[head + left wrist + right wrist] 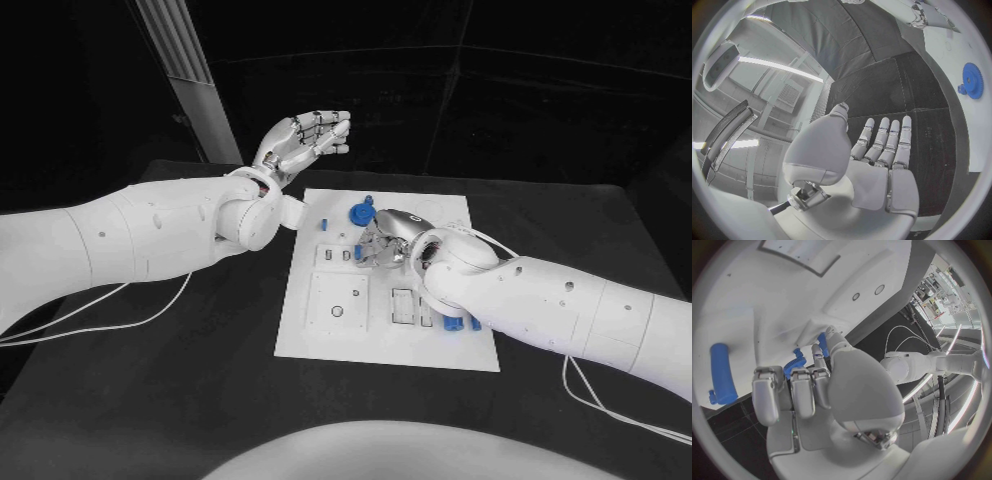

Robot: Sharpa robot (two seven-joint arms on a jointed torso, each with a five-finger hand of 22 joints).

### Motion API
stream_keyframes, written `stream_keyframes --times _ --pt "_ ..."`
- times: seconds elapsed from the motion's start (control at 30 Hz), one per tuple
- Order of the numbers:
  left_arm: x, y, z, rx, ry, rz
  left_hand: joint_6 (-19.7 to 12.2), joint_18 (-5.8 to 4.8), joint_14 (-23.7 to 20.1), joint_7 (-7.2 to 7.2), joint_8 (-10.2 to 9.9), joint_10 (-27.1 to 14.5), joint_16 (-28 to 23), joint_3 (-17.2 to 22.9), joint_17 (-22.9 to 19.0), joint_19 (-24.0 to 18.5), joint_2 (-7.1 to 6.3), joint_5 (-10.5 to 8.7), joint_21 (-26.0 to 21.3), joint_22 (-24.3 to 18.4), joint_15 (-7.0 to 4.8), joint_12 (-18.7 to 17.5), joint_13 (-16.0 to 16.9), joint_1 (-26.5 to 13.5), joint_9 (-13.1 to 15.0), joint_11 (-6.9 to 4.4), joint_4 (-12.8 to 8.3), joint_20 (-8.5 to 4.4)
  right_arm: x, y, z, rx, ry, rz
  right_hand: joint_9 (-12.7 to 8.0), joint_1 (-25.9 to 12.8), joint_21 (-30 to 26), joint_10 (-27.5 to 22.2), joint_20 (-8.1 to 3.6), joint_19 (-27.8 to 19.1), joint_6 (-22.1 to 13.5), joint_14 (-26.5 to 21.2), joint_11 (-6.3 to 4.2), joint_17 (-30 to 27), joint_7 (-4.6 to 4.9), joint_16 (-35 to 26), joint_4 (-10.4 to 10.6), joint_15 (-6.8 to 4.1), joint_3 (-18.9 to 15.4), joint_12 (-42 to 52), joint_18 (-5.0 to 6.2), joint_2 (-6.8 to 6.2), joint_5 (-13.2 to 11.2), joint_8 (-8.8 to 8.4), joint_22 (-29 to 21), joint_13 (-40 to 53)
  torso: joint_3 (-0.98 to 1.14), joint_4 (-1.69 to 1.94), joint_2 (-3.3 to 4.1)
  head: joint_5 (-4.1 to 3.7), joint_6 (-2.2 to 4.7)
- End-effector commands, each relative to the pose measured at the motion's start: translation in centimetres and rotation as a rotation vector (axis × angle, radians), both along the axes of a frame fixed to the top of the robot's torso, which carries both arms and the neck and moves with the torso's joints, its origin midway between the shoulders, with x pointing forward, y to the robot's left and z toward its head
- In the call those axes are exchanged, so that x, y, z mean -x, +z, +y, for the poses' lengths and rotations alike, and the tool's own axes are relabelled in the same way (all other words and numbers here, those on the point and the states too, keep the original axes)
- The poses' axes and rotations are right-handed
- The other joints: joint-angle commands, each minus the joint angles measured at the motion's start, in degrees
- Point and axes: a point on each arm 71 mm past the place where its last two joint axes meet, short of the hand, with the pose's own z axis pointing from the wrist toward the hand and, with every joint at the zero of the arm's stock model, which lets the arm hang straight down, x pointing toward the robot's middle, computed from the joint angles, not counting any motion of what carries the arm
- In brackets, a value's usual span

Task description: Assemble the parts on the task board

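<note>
The white task board (pixel 325 335) lies in the middle of the black table. My right hand (pixel 385 238) rests low over the board's far half, fingers curled, and its fingertips (pixel 819 354) are near a blue gear (pixel 361 213) (pixel 795 365) that lies flat. The gear (pixel 971 80) shows its toothed face in the left wrist view. A blue peg (pixel 371 199) (pixel 721 374) lies near the board's far edge, just beyond the gear. My left hand (pixel 303 140) (pixel 879 150) is raised off the board's far left corner, fingers straight and apart, holding nothing.
Several small blue parts (pixel 459 322) sit at the board's right edge beside my right forearm. Another small blue piece (pixel 329 222) lies left of the gear. White cables (pixel 130 320) trail over the table on the left. A pale post (pixel 195 80) stands behind the table.
</note>
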Motion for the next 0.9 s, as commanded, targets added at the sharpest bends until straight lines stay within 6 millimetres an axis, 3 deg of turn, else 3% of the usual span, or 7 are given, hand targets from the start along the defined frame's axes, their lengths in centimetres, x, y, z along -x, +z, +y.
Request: stream_keyframes --times 0.03,0.17,0.27,0.47,0.57,0.77,0.9 --pt "0.5 1.4 0.0 0.064 -0.023 -0.188 -0.4 0.22 -0.3 7.81 0.2 -0.3 0.0 -0.5 0.1 -0.5 0.37 0.34 -0.2 -0.1 0.01 -0.1 0.0 0.0 0.0 0.11 0.0 0.03 0.0 0.2 0.1 0.0 0.013 -0.012 0.0 0.1 0.2 6.1 0.42 5.8 -0.3 6.0 0.38 15.1 0.06 0.1 0.3 0.29 -0.1 0.1 -0.42 -0.47 -0.2 -0.01 15.1 15.1 -0.01 0.03 0.01 -0.02 0.0" --pt "0.5 1.4 0.0 0.065 -0.024 -0.188 -0.4 0.22 -0.3 7.81 0.2 -0.3 0.0 -0.5 0.1 -0.5 0.37 0.34 -0.2 -0.1 0.01 -0.1 0.0 0.0 0.0 0.11 0.0 0.03 0.1 0.3 0.1 -0.013 0.012 -0.025 0.1 0.1 0.2 6.1 0.46 5.8 -0.5 6.0 0.42 15.1 0.11 0.1 0.4 0.3 0.0 0.1 -0.42 -0.79 -0.3 -0.01 15.1 15.1 -0.01 0.02 0.02 -0.08 0.03" --pt "0.5 1.4 -0.1 0.065 -0.025 -0.188 -0.4 0.22 -0.3 7.81 0.2 -0.3 0.0 -0.5 0.1 -0.5 0.37 0.34 -0.2 -0.1 0.01 -0.1 0.0 0.0 0.0 0.11 0.0 0.03 0.2 0.5 -0.1 -0.036 0.003 -0.049 0.0 -0.6 0.2 6.1 0.67 5.8 -1.5 6.0 0.85 15.1 0.69 0.1 1.8 0.51 0.1 0.1 -0.42 -2.15 -1.0 -0.11 15.1 15.1 -0.01 0.01 0.04 -0.07 0.14" --pt "0.6 1.5 0.4 0.057 -0.016 -0.188 -0.7 0.28 -0.2 7.82 0.3 -0.2 0.2 -0.7 0.1 0.0 0.23 0.37 0.3 0.1 -0.01 0.0 0.0 0.3 -0.1 0.1 -0.1 0.03 0.7 2.0 -1.6 -0.14 -0.012 -0.156 0.1 -2.0 0.2 6.1 1.55 5.8 -3.9 6.0 2.11 15.1 2.09 0.1 8.1 1.37 -1.3 0.1 -0.42 -4.79 -2.1 0.18 15.1 15.1 0.06 -0.09 -0.2 0.54 0.27" --pt "0.6 1.7 0.8 0.037 -0.006 -0.196 -1.0 0.51 0.6 7.79 0.8 0.5 0.6 -1.2 0.2 0.5 -0.02 0.38 0.8 0.3 -0.15 0.5 0.1 0.5 -0.1 -0.01 0.0 0.01 0.9 4.1 -2.8 -0.236 -0.003 -0.243 0.3 -2.9 0.2 6.1 1.93 5.8 -3.6 6.0 1.69 15.1 1.75 0.1 8.5 1.92 -1.4 0.1 -0.42 -3.7 -1.4 0.49 15.1 15.1 -0.04 0.07 -0.26 0.5 0.3" --pt "0.7 2.1 1.3 -0.024 0.001 -0.192 -2.4 2.26 6.8 6.99 2.5 5.4 3.3 -2.9 0.7 5.2 -0.37 0.41 4.6 1.9 -1.66 2.8 0.4 0.5 0.0 -1.06 0.0 -0.14 0.8 8.0 -5.3 -0.417 -0.029 -0.291 0.7 -4.8 0.2 6.1 2.25 5.8 -2.0 6.0 1.26 15.1 1.27 0.1 8.4 1.99 -1.9 0.1 -0.42 -1.28 0.0 1.53 15.1 15.1 0.08 -0.07 -0.57 0.94 0.49" --pt "0.8 2.6 1.5 -0.102 0.004 -0.177 -3.1 5.21 18.9 4.52 5.2 17.0 8.3 -4.4 2.8 11.2 -0.85 0.43 9.9 4.2 -5.13 7.8 2.2 -0.7 0.2 -3.93 0.1 -0.44 0.6 9.2 -7.5 -0.562 -0.089 -0.19 1.2 -7.8 0.2 6.1 2.04 5.8 -1.0 6.0 0.81 15.1 0.8 0.1 8.2 1.67 -3.3 0.1 -0.42 1.85 2.3 2.63 15.1 15.1 -0.04 -0.03 -0.61 1.08 0.69"
